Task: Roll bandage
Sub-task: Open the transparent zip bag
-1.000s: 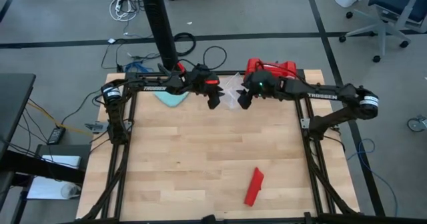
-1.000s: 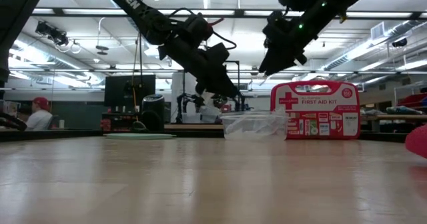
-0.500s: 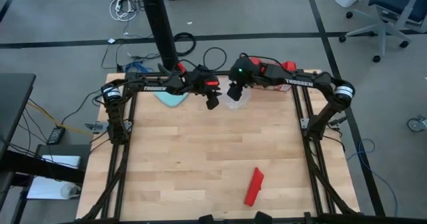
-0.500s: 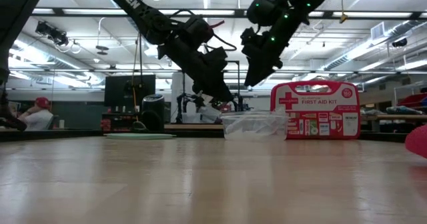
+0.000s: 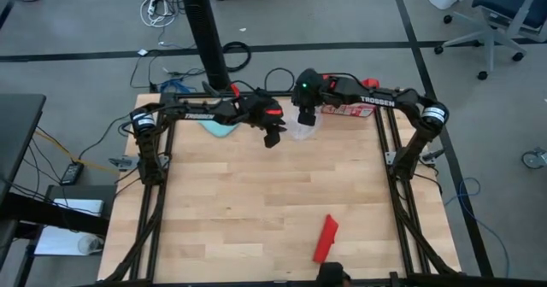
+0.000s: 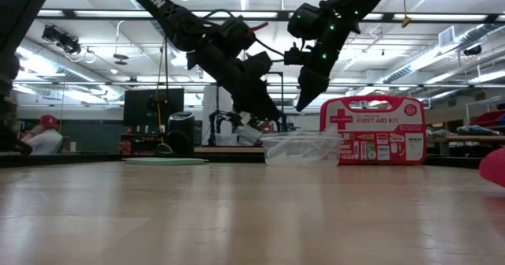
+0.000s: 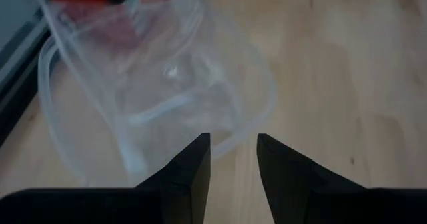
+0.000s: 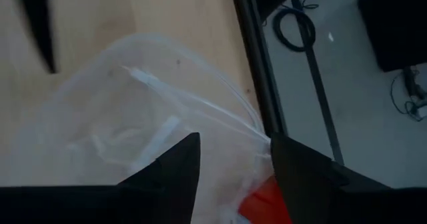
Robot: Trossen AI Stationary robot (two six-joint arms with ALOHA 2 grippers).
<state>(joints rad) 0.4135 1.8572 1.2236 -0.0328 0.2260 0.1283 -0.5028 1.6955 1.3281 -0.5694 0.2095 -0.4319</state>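
The left gripper (image 5: 273, 139) is seen hanging over the far middle of the table (image 5: 256, 210), fingers parted with nothing between them, just beside a clear plastic container (image 5: 301, 126). The right gripper (image 5: 305, 120) is held right above that container, fingers also spread and empty. The bandage (image 5: 325, 239) is left lying flat near the front edge, right of centre, well apart from both grippers.
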